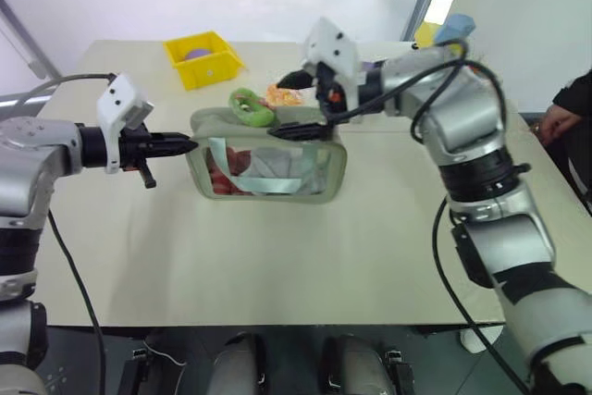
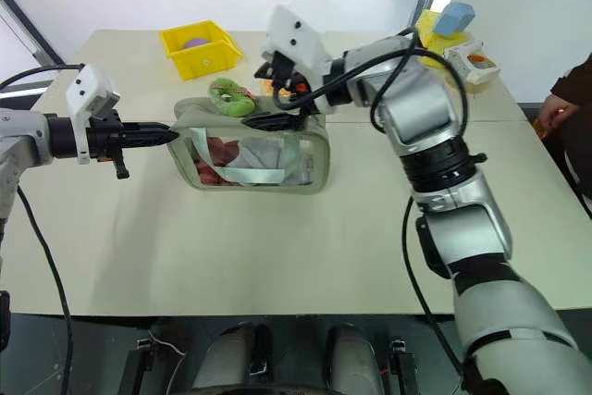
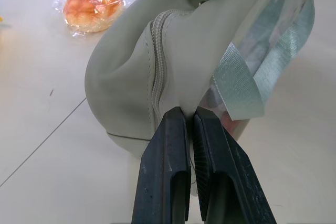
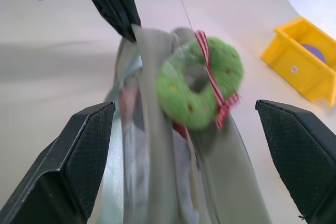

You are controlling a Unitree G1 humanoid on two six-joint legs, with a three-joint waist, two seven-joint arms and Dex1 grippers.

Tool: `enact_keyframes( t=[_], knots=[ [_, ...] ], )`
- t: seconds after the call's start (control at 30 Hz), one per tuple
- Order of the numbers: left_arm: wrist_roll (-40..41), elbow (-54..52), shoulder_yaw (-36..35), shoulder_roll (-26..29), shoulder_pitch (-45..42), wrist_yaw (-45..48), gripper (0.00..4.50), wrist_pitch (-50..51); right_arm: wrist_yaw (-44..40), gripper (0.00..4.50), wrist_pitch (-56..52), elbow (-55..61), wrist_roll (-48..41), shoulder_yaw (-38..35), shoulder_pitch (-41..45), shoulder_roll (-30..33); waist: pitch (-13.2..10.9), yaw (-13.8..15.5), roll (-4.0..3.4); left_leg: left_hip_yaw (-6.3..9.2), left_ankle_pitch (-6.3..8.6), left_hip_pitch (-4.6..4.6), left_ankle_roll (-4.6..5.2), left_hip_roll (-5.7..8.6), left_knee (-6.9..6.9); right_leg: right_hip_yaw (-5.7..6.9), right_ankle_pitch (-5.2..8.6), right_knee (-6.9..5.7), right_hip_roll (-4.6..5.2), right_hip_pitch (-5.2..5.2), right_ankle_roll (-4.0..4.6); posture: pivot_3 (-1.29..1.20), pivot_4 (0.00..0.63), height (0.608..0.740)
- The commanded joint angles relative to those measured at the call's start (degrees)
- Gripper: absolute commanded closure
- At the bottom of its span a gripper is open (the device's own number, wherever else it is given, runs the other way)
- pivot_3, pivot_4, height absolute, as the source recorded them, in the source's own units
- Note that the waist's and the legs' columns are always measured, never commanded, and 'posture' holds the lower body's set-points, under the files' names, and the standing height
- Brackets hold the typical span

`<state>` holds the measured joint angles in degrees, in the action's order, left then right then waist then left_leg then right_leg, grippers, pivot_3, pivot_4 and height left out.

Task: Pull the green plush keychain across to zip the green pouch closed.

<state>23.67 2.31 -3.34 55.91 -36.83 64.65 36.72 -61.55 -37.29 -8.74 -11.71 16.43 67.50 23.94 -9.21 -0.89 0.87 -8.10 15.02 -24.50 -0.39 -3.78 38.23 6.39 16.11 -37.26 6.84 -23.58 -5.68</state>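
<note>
Fuzzy ring-shaped green plush keychain [image 4: 202, 82] (ribboned).

Silver-grey jointed arms with black cables, white wrist camera housings, each hand [image 1: 181, 144] with two black fingers.

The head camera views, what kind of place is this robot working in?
Probably a lab or test room rather than a home: a plain pale table set with loose props, a yellow bin, a wrapped bun and a green pouch, against bare white walls.
</note>
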Motion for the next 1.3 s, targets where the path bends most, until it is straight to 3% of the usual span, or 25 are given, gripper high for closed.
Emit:
enact_keyframes(
  t=[0.03,0.2,0.27,0.33,0.53,0.83,1.3],
  knots=[
    [-0.24,-0.73,-0.44,0.48,-1.12,0.1,4.46,-0.12,0.65,0.05,3.95,-1.11,2.07,1.29,0.74,-1.19,0.0,0.02,0.0,0.0,0.0,0.0,0.0,0.0,0.0,0.0,0.0,0.01,0.0,0.0,0.0,0.0,0.15,0.739],
    [0.05,-1.57,-0.78,0.69,-0.69,-0.04,4.46,0.35,1.0,0.05,4.66,-3.59,2.25,1.1,1.8,-3.43,0.0,-0.03,0.0,0.01,0.0,0.0,0.0,0.0,0.0,0.0,0.0,0.01,0.0,0.01,0.0,0.0,0.15,0.739],
    [0.05,-1.62,-0.94,0.78,-0.55,-0.11,4.46,0.39,1.25,0.55,5.01,-4.64,2.39,1.02,2.24,-4.21,0.0,-0.09,0.0,0.0,0.0,0.0,0.0,0.0,0.0,0.0,0.0,0.01,0.0,0.0,0.0,0.0,0.15,0.739],
    [0.05,-1.65,-0.98,0.72,-0.54,-0.26,4.46,0.46,1.01,1.33,5.47,-5.36,2.59,0.98,2.37,-4.36,0.0,-0.05,0.0,0.0,0.0,-0.01,0.0,0.0,0.0,0.0,0.0,0.01,0.0,0.01,0.0,0.0,0.15,0.739],
    [-0.04,-1.45,-0.81,0.22,-0.66,-0.76,4.46,0.29,0.61,4.48,1.81,-6.19,0.52,-1.02,3.28,-4.9,0.0,-0.07,0.0,0.01,0.0,0.0,0.0,0.0,0.0,0.0,0.0,0.01,0.0,0.01,0.0,0.0,0.15,0.739],
    [-0.19,-0.57,-0.43,-0.42,-1.35,-0.9,4.46,-0.34,4.68,4.48,-10.74,-7.11,-3.84,-6.57,5.22,-5.88,0.0,0.03,0.0,0.01,0.0,-0.01,0.0,0.0,0.0,0.0,0.0,0.01,0.0,0.01,0.0,0.0,0.15,0.739],
    [-0.61,-0.47,-0.75,-0.37,0.62,-1.14,4.46,-1.0,17.74,4.48,-25.65,6.3,-5.33,-18.27,1.39,10.02,0.0,0.08,0.0,0.02,0.01,-0.01,0.01,0.01,-0.02,0.0,0.0,0.04,0.0,0.01,0.0,0.0,0.15,0.739]
  ],
)
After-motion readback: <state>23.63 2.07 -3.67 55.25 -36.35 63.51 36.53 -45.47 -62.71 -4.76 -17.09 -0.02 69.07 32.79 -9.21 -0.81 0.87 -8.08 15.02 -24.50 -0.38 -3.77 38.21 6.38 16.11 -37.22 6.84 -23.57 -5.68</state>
